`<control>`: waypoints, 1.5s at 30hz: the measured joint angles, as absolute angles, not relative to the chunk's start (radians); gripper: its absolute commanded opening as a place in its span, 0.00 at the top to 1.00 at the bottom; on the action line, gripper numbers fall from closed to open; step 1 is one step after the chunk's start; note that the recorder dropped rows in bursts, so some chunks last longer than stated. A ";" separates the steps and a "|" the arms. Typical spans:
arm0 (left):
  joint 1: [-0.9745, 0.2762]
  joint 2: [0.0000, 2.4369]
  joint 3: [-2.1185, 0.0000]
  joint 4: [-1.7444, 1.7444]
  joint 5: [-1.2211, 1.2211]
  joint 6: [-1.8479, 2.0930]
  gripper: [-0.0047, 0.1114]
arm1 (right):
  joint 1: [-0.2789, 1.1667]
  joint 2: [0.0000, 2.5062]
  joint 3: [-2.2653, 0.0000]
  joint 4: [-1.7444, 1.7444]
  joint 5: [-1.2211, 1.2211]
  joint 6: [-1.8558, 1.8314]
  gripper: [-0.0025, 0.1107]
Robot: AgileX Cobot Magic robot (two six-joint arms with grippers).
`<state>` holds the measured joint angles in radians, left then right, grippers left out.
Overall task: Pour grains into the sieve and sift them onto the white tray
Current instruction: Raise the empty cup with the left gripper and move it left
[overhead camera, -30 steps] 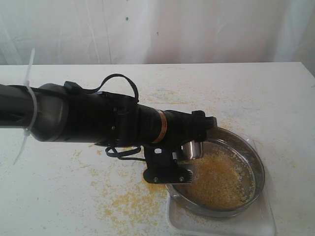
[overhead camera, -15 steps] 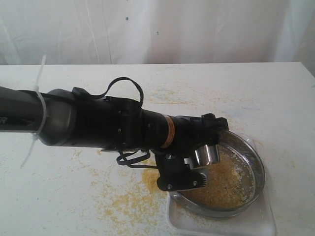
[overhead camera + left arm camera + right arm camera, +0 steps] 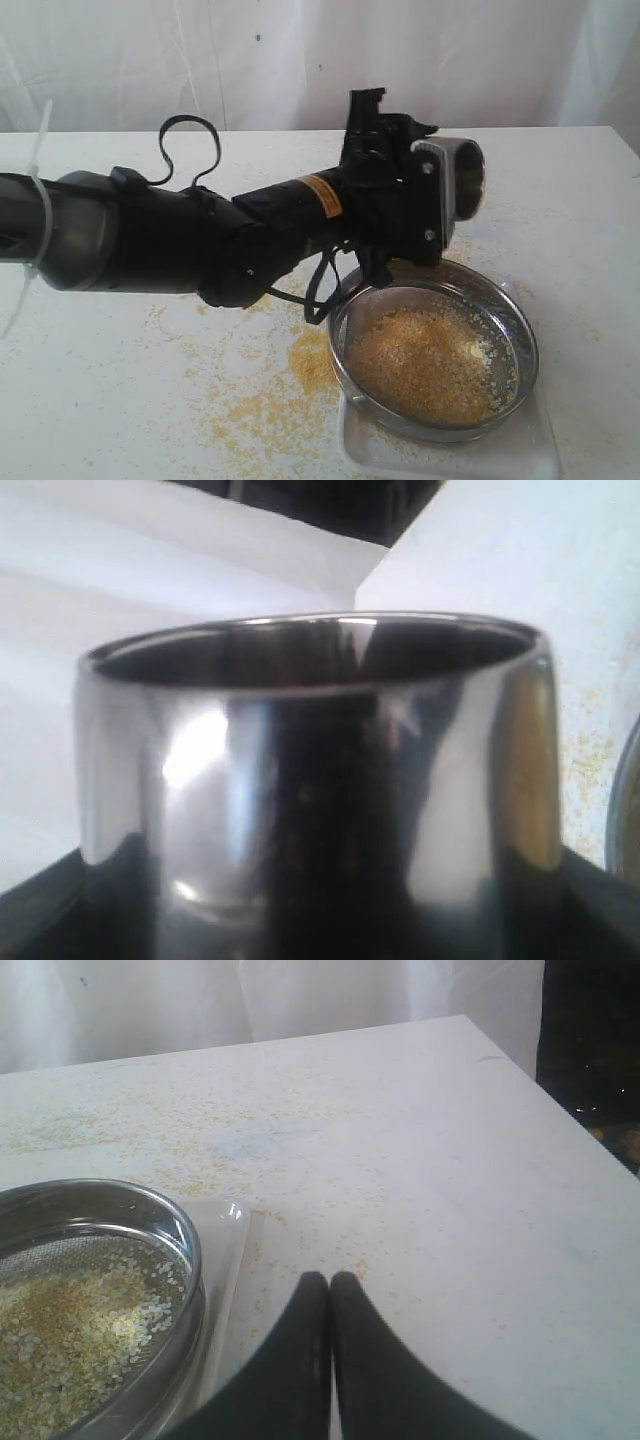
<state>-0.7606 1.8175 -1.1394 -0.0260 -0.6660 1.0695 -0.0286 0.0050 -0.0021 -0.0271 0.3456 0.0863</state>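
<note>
Now my left gripper (image 3: pixel 440 200) pinched the steel cup (image 3: pixel 462 180) on its side, mouth facing away from the arm. Below it the sieve (image 3: pixel 432 358) lay flat on the white tray (image 3: pixel 380 450), holding the grains (image 3: pixel 430 362). My right gripper (image 3: pixel 330 1290) was pressed together beside them.

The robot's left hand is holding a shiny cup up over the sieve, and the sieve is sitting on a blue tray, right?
Not quite: the tray under the sieve is white, not blue, as the exterior view shows. The rest is right: the left gripper holds the shiny cup above the sieve.
</note>
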 measured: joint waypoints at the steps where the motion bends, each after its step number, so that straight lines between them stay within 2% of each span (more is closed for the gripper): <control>1: -0.747 1.811 -1.125 -0.030 -0.681 1.010 0.96 | -0.029 0.005 -0.002 -0.027 0.346 0.086 0.98; 4: -0.661 1.798 -1.059 -0.034 -0.763 0.792 0.96 | -0.029 0.005 -0.002 -0.027 0.346 0.086 0.98; 11: -0.375 1.796 -0.857 -0.035 -0.926 0.194 0.96 | -0.029 0.005 -0.002 -0.027 0.346 0.086 0.98; 18: -0.176 1.796 -0.682 0.075 -0.945 0.072 0.96 | -0.029 0.005 -0.002 -0.027 0.346 0.086 0.98; 25: -0.119 1.818 -0.654 0.289 -0.991 0.021 0.96 | -0.029 0.005 -0.002 -0.027 0.346 0.086 0.98; 31: -0.070 1.927 -0.658 0.256 -1.178 -0.099 0.96 | -0.029 0.005 -0.002 -0.027 0.346 0.086 0.98; 36: -0.026 2.000 -0.680 0.261 -1.193 -0.166 0.96 | -0.029 0.005 -0.002 -0.027 0.346 0.086 0.98; 45: -0.025 2.052 -0.719 0.280 -1.199 -0.129 0.96 | -0.029 0.005 -0.002 -0.027 0.346 0.086 0.98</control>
